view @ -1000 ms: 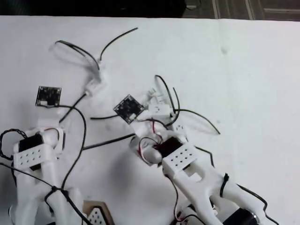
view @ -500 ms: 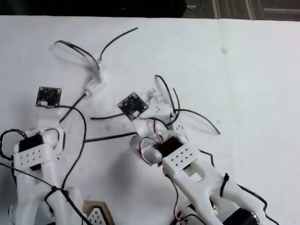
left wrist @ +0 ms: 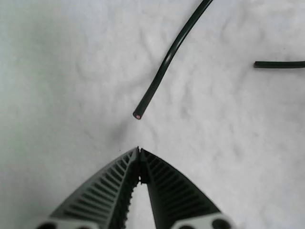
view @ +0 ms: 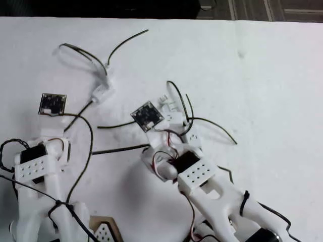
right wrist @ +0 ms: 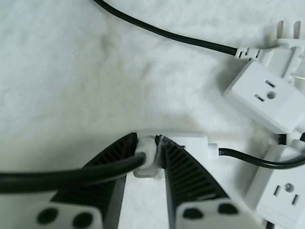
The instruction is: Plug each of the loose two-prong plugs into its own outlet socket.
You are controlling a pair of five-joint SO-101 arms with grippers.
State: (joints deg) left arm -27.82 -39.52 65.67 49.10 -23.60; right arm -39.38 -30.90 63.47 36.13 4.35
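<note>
left end effector [left wrist: 139,160]: fingertips together; right end effector [right wrist: 148,147]: clamped on plug [right wrist: 188,143]

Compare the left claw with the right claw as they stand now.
The left claw is shut on nothing; the right claw is shut on a white plug with black cable at one end. The left claw's tip faces a loose cable end that lies apart from it on the bare table; the right claw sits beside two white outlet sockets. Both are dark and low over the white table.
</note>
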